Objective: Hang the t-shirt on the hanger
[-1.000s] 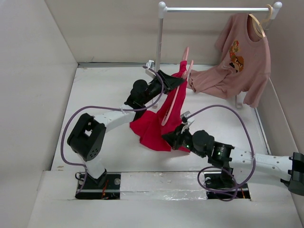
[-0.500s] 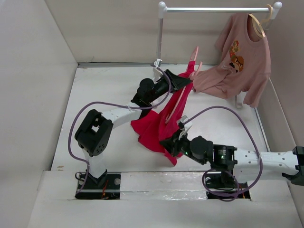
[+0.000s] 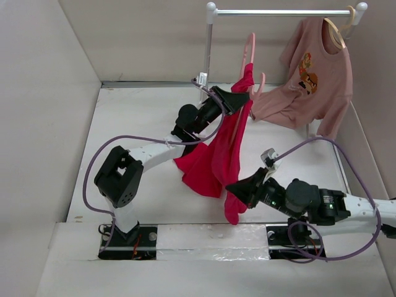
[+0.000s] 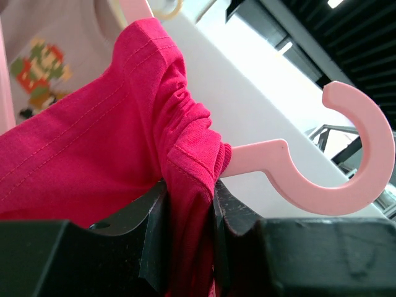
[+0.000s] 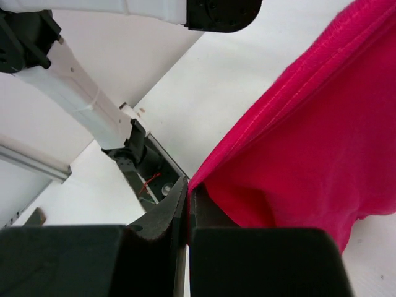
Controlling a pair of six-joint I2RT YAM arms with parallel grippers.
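The red t-shirt [image 3: 224, 151] hangs over the pink hanger [image 3: 249, 48], whose hook sticks up out of the collar below the rail. My left gripper [image 3: 240, 99] is shut on the bunched collar where the hanger's neck comes out. In the left wrist view the fingers [image 4: 154, 241] pinch red fabric [image 4: 93, 142] and the hook [image 4: 349, 185] curves off to the right. My right gripper [image 3: 238, 189] is shut on the shirt's lower hem and holds it above the table. In the right wrist view the jaws [image 5: 188, 195] clamp the hem edge of the t-shirt [image 5: 309, 148].
A clothes rack stands at the back, with a metal rail [image 3: 278, 11] and post [image 3: 207, 52]. A dusty-pink printed t-shirt [image 3: 315, 86] hangs on a beige hanger [image 3: 337, 31] at the rail's right end. Walls close in the white table [image 3: 130, 124] on three sides.
My left gripper has lifted the hanger and collar up and right, towards the rail. My right gripper has moved right with the hem. The shirt has left the table and hangs stretched.
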